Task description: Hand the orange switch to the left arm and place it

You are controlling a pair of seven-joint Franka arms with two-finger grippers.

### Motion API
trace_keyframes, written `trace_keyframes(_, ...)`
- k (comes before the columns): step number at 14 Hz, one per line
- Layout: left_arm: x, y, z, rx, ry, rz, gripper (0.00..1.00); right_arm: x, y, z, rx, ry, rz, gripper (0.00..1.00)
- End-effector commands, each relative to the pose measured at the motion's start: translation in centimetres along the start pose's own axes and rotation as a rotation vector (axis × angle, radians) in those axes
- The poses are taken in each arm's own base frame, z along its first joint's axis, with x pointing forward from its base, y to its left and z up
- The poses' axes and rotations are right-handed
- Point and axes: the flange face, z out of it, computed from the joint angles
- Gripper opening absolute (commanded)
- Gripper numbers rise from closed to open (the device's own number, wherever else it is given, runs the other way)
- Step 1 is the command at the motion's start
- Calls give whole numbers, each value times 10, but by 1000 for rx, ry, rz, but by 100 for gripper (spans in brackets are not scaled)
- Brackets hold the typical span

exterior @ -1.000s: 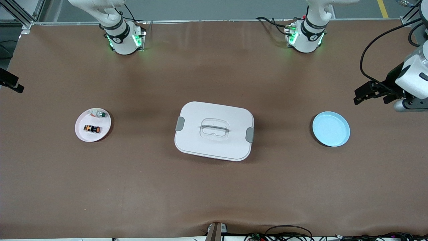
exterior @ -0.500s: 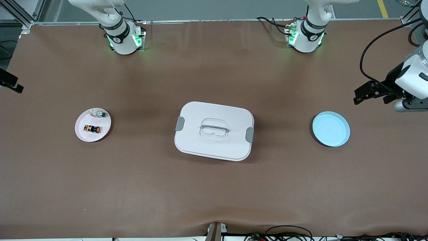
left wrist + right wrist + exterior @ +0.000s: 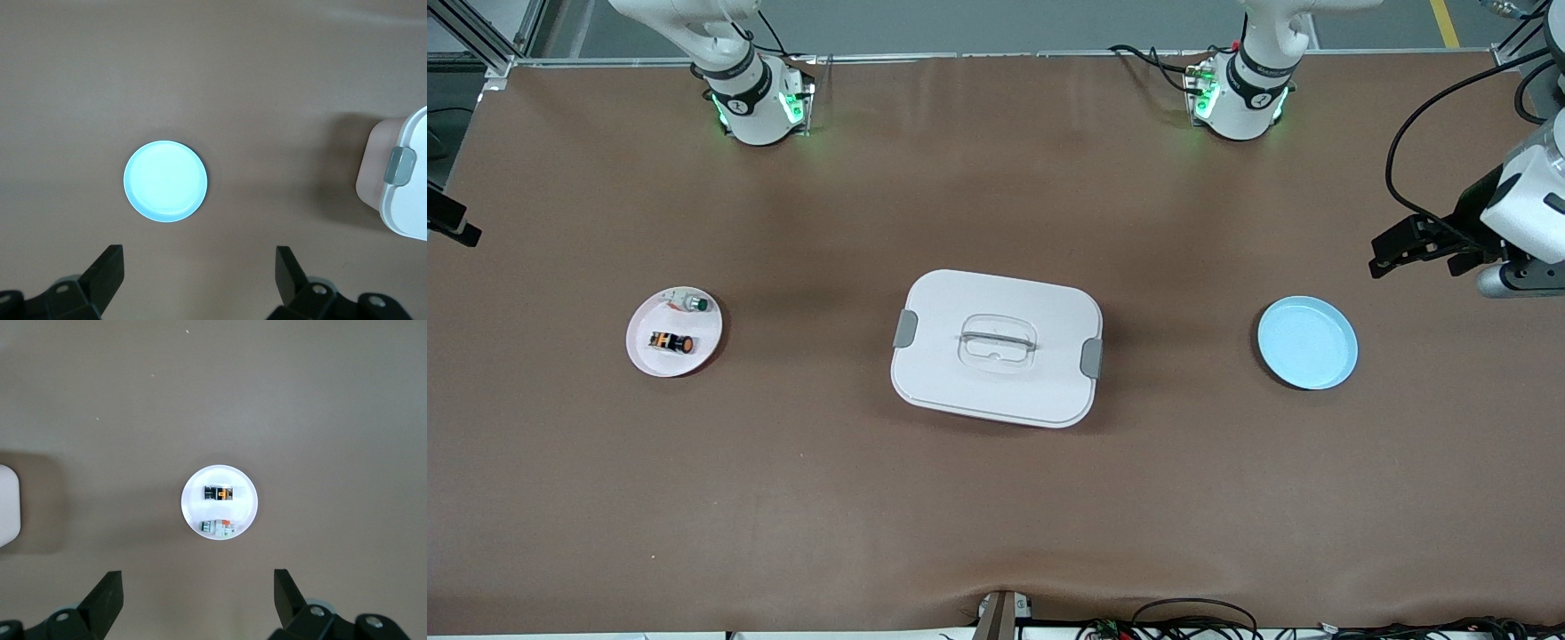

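Both grippers hang with fingers spread, empty: the left gripper (image 3: 197, 283) over bare table near the blue plate (image 3: 1307, 342), the right gripper (image 3: 197, 603) near the pink plate (image 3: 674, 332). On that plate lies the orange switch (image 3: 672, 342), a green-capped part (image 3: 692, 304) at its 1 o'clock. Between the plates, mid-table, sits the box (image 3: 996, 348), open brown table (image 3: 996, 516) all around.

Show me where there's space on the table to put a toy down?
Bare brown table runs wide along the edge nearest the front camera, and between the box and the arm bases. Smaller gaps lie between box and pink plate, and box and blue plate. The pink plate is crowded: orange switch and green-capped part.
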Motion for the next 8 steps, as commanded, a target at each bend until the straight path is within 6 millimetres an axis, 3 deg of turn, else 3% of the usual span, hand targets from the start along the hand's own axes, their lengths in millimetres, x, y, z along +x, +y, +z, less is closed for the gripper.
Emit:
trace_keyframes(1,1,-1,-5,5,0,10,100,11,12,25,-11,-49,26,100)
trace_keyframes(4,1,-2,-5,3,-2,11,100,33,11,62,-20,-95,25,100)
trace_keyframes(8,1,-1,-5,5,0,10,100,47,11,85,-22,-109,26,100)
